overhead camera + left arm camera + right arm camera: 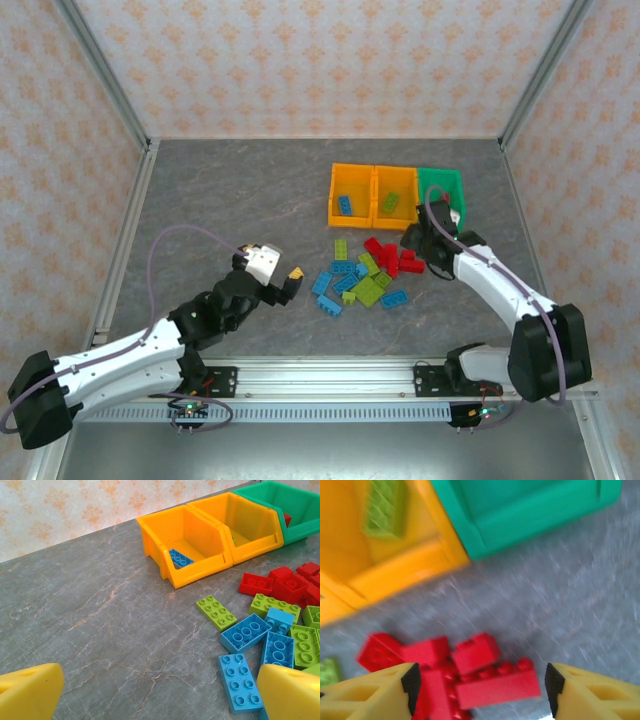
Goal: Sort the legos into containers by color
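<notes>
The legos lie in a loose pile mid-table: red ones [385, 255], blue ones [335, 285] and lime ones [368, 290]. Behind them stand the containers in a row: an orange bin [334, 195] with a blue brick [180, 558] in it, a second orange bin [395, 169] holding a lime brick [385, 507], and a green bin [440, 172] with a red brick [286, 517] showing inside. My left gripper [286, 280] hangs open just left of the pile, nothing between its fingers [30, 692]. My right gripper [481, 690] is open over the red bricks [495, 682], in front of the green bin.
Bare grey stone tabletop [230, 200] stretches left of the bins and the pile. Patterned walls and metal frame posts [130, 190] close in the table. A rail [320, 375] with both arm bases runs along the near edge.
</notes>
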Robot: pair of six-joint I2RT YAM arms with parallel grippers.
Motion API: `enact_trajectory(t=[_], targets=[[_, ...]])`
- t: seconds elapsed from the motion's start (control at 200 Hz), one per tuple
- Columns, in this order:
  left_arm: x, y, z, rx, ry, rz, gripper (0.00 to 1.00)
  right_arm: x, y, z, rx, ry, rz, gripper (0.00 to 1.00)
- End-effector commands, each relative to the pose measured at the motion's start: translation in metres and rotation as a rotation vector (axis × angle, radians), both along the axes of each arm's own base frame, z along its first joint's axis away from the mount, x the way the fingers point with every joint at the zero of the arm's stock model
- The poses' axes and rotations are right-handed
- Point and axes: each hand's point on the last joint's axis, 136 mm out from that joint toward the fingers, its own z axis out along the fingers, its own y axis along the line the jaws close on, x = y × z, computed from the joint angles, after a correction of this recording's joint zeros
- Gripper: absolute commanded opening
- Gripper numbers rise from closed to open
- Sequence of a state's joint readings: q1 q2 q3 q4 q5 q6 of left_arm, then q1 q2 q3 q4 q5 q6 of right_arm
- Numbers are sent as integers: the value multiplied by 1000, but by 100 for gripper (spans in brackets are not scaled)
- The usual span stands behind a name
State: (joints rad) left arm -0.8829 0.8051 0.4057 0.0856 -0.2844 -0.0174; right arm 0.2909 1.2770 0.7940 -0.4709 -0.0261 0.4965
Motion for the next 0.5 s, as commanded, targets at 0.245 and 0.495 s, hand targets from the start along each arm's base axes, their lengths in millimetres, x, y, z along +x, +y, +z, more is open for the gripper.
enact_trajectory(t=[0.245,0.495], targets=[[5,-6,-6,35,18,-3,100,-7,15,-42,41,106,77,77],[5,-6,-6,37,20,-3,100,-14,13,-63,31,155,66,75]])
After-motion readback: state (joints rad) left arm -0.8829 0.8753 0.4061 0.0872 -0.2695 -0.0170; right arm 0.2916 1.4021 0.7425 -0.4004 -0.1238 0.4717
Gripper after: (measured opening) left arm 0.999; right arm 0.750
